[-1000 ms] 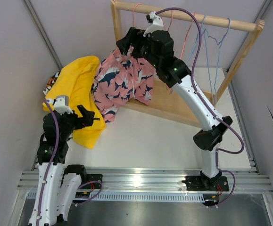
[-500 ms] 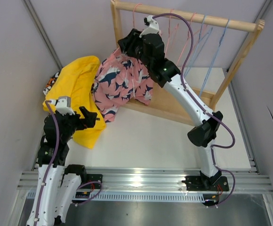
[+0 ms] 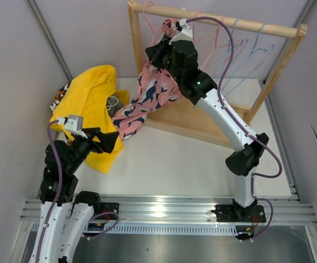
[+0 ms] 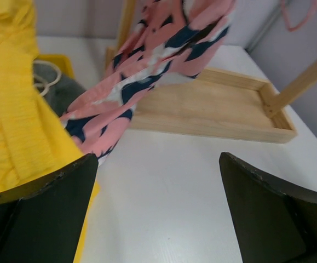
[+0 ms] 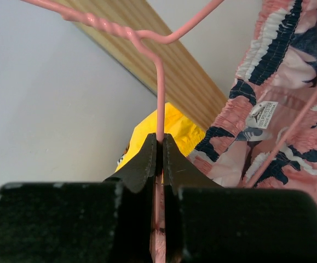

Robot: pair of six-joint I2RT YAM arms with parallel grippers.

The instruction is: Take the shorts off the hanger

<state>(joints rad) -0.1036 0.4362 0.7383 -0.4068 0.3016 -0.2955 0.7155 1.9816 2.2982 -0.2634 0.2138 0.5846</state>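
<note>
The pink shark-print shorts [image 3: 150, 93] hang bunched from a pink wire hanger [image 3: 166, 26] at the left end of the rack, their lower end trailing onto the table. My right gripper [image 3: 158, 50] is shut on the hanger's wire [image 5: 159, 82] just below its twisted neck; in the right wrist view the shorts [image 5: 289, 98] hang to the right of it. Yellow shorts [image 3: 90, 93] lie in a heap at the left, over camouflage shorts [image 3: 59, 99] and grey shorts [image 3: 114, 103]. My left gripper [image 3: 111, 141] stands open over bare table beside the yellow shorts [image 4: 16, 109], holding nothing.
A wooden rack with a top rail [image 3: 229, 21] and a base tray [image 3: 196, 118] stands at the back. Empty pink hangers [image 3: 215, 38] and blue hangers [image 3: 251, 52] swing on the rail. Grey walls close in on both sides.
My right gripper closed on the pink hanger and tugged it, so the shorts went from spread flat to hanging narrow and bunched. The empty hangers swing. My left gripper shifted slightly right.
</note>
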